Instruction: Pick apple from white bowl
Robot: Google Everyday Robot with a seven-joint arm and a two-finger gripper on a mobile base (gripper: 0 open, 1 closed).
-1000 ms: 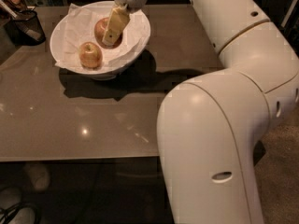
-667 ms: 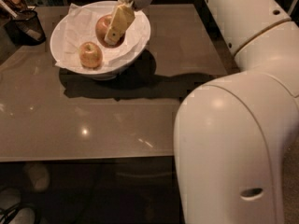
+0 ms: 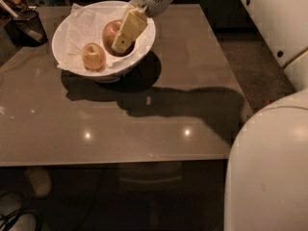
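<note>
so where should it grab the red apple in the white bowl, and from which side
Grip the round, mostly red apple across its widest middle, coming down from above: the wide white paper-lined bowl has sloping walls around it and the paler yellow-orange apple lies close beside it, so a side approach looks blocked. The hand holds the red apple from its right side, above the bowl.

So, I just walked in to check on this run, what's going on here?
A one-armed robot is working at picking an apple out of the white bowl on the table. Its gripper is raised above the bowl, right against the redder apple, which it holds lifted off the crumpled paper lining. A paler apple lies in the bowl, untouched. A dark cup of utensils stands near the bowl.
</note>
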